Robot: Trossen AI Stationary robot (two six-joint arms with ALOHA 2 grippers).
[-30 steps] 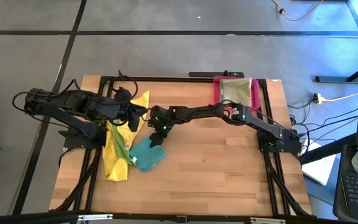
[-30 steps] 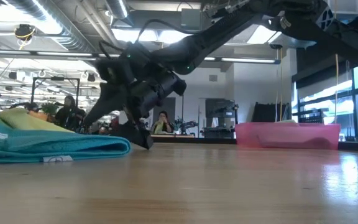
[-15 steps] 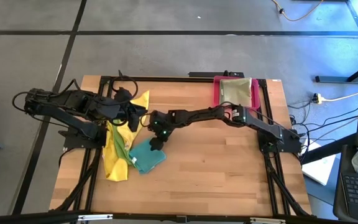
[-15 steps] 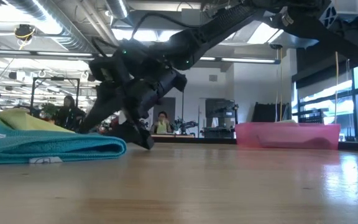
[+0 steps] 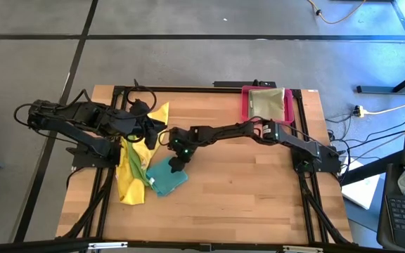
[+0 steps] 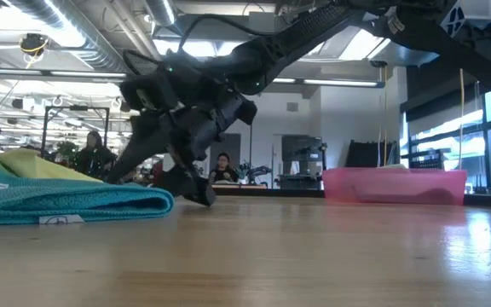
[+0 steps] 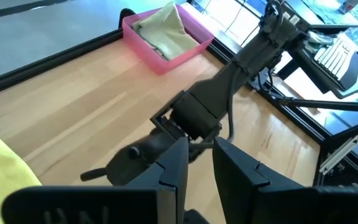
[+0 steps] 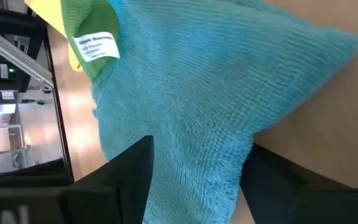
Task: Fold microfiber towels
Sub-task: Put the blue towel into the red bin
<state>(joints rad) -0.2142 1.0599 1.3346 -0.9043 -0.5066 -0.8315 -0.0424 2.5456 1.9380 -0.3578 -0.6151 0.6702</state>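
The right gripper [image 5: 176, 163] reaches across the wooden table [image 5: 259, 190] to the near corner of the folded teal towel [image 5: 166, 176], its tip low at the table surface. From its wrist camera the 2 dark fingers [image 8: 126, 171] stand apart with the teal cloth [image 8: 216, 106] running between them — spread around the fabric, not clamped on it. In the level view the gripper [image 6: 196, 189] sits tilted down just beside the folded edge of the teal towel [image 6: 75, 201], which lies flat with a rounded fold facing the arm. The towel overlaps a bright green cloth [image 5: 138, 167] and a yellow towel [image 5: 128, 184] that trails toward the table's left edge; a white label [image 8: 96, 45] shows on the green cloth. The yellow towel's far end lies crumpled farther back, toward the left gripper [image 5: 150, 132]. That gripper's fingers [image 7: 174, 168] stand a little apart, with only a narrow gap, but whether they pinch the yellow cloth [image 7: 5, 168] I cannot tell. Well apart, at the far right corner, a pink-red tray [image 5: 245, 98] holds the pale olive towel [image 5: 267, 102].
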